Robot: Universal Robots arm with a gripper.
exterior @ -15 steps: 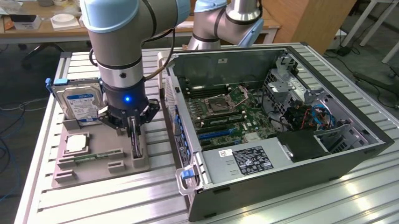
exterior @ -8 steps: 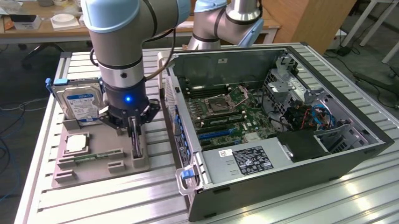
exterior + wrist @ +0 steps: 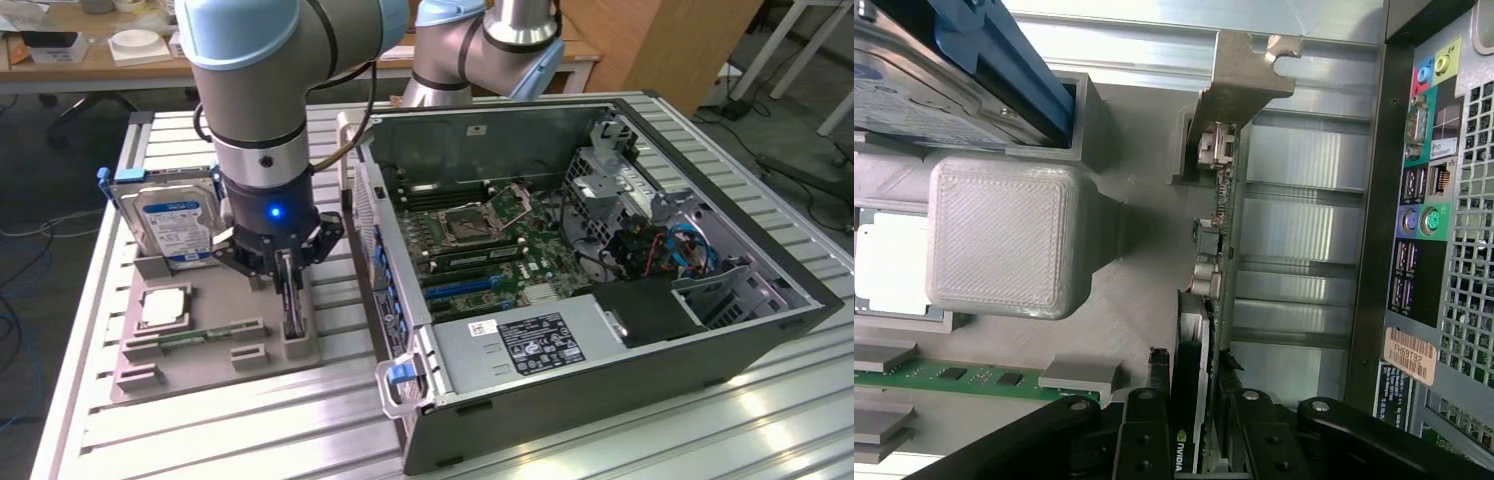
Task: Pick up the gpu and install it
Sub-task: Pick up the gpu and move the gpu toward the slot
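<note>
Wrist view: thin dark gpu point(image 3: 1194, 380), silvery bracket point(image 3: 1239, 80) end, upright btwn fingers point(image 3: 1146, 440)

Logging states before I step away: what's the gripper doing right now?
Gripper: closed on the graphics card.

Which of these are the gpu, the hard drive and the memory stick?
gpu point(image 3: 294, 318), exterior view: dark upper edge of the standing card.
hard drive point(image 3: 174, 222), exterior view: blue-white label.
memory stick point(image 3: 210, 333), exterior view: green board.
</note>
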